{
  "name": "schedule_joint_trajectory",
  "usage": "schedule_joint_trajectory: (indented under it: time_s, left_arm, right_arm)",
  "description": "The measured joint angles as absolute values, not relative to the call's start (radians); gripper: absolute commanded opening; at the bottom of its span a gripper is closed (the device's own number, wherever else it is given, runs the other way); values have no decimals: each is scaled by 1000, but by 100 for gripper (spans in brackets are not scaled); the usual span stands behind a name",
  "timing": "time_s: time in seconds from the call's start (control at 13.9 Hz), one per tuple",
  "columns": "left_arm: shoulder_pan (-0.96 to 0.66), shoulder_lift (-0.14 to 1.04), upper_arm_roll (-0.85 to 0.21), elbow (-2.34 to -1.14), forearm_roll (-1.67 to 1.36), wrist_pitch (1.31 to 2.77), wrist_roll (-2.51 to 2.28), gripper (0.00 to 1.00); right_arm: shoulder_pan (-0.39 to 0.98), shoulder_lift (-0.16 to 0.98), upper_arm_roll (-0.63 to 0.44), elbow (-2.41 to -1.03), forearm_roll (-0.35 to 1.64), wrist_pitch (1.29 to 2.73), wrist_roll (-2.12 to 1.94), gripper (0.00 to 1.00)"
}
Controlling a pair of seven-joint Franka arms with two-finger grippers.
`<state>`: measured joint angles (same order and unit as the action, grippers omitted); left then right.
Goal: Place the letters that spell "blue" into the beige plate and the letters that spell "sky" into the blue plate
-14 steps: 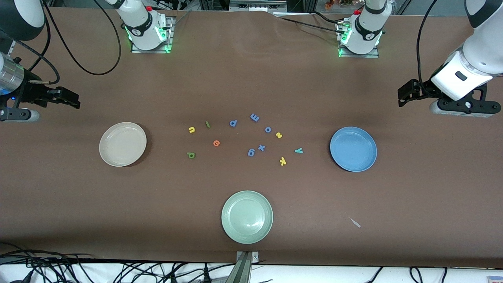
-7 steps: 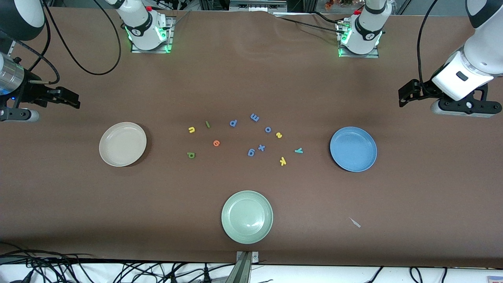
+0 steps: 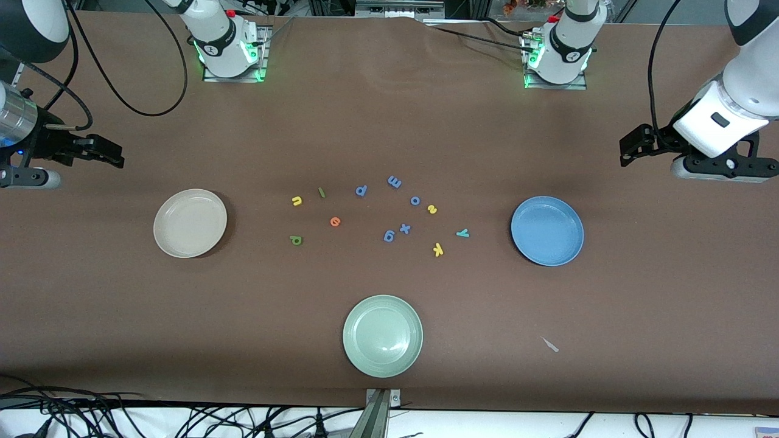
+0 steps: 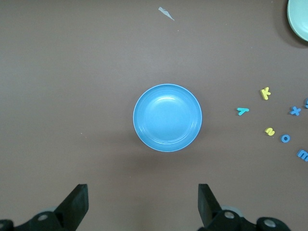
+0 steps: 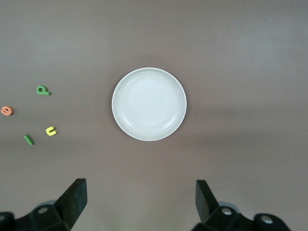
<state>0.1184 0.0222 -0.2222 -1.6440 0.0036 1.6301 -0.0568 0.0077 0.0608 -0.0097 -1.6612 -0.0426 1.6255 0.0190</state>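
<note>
1. Three plates are seen on the brown table in the front view: the beige plate toward the right arm's end, the blue plate toward the left arm's end, and a pale green plate nearest to the camera. All three are empty.
2. Between the beige and blue plates the foam letters are scattered. The yellow u, the green l, the orange e and the dark green b lie closer to the beige plate.
3. The yellow s, the teal y and the yellow k lie closer to the blue plate. Blue-purple letters are spread in the middle, apart from one another.
4. The right gripper is held in the air at the right arm's end of the table, and the left gripper at the left arm's end. Both are empty.
5. In the left wrist view the left gripper is shown with its fingers wide apart, nothing between them; the blue plate lies below it, with the y, k and s well to one side.
6. In the right wrist view the right gripper is likewise spread wide and holds nothing; the beige plate lies below it, with the b, e, u and l well apart from it.
</note>
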Motion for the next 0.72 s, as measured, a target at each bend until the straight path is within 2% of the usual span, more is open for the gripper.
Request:
schedule_joint_trajectory:
  time_s: [0.72]
  left_arm:
    - [142,24,-221,-1644,-1,1630,-57,100]
  right_arm:
    - [15,106,-9,-1663,-43,1623,8,100]
